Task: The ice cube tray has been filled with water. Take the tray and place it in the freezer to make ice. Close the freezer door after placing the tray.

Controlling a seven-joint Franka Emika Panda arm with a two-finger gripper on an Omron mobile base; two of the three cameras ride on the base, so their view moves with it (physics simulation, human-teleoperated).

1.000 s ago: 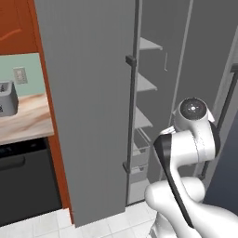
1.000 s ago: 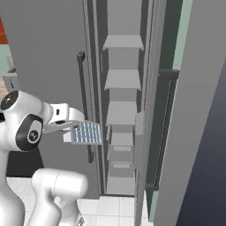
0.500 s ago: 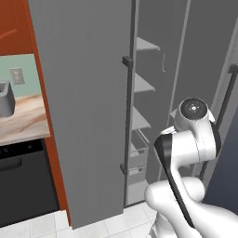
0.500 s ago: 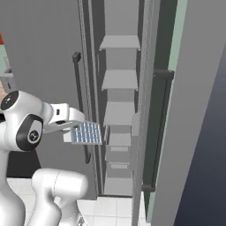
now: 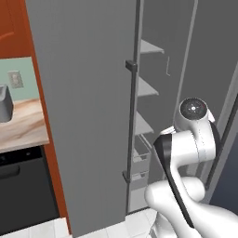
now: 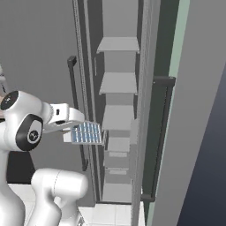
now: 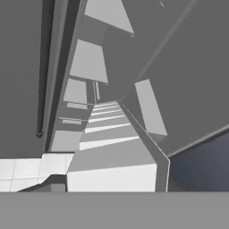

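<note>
Right base view | pincer [image 6: 73, 133] clamped on ice cube tray [image 6: 87, 133] end | stiff, light, water-filled: likely spills unless level | freezer [image 6: 118, 119] open

My fingertips sit behind the ice cube tray [image 6: 87, 133]; finger contact hidden. From the left, my own arm covers the ice cube tray. Freezer door [image 5: 88, 116] cut off at the top edge. Dark appliance [image 5: 4, 103] on the tabletop [image 5: 23, 128] cropped at left.
</note>
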